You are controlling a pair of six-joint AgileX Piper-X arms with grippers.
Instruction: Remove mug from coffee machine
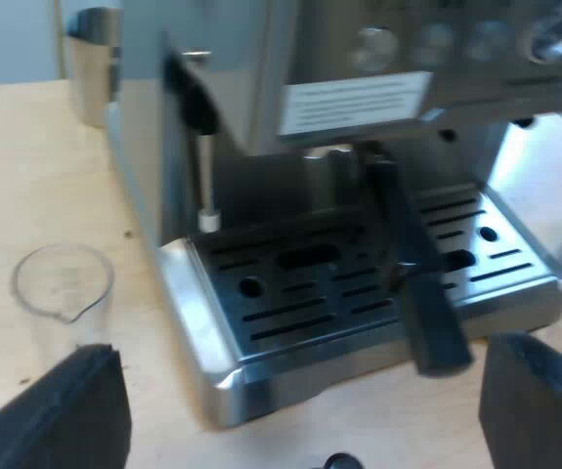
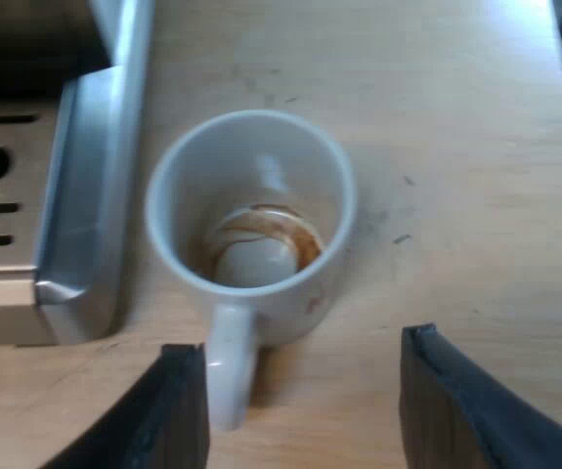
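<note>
Item: mug (image 2: 251,210), white, upright, brown coffee residue ringed in the bottom. Location: on the wooden table (image 2: 456,147), off the espresso machine (image 1: 359,59), just beside the near corner of its drip tray (image 2: 85,195). I can see that there is a small gap between them. By its placement I judge the removal done. Item: right gripper (image 2: 305,410), over the mug's near side, fingers (image 2: 178,420) spread wide and holding nothing. The mug handle (image 2: 230,376) points toward me and lies between them, close to one finger. Hazards: a slanted retreat could let that finger hook the mug handle, swinging or tipping the mug. A push toward the machine would knock it against the drip tray's metal edge. Little is left to spill, only the dregs. Item: left gripper (image 1: 305,425), facing the machine's front, fingers parted and empty. The measuring glass (image 1: 63,288) stands near one finger and the dark holder (image 1: 412,264) juts toward me, so a careless sweep could topple the glass.
</note>
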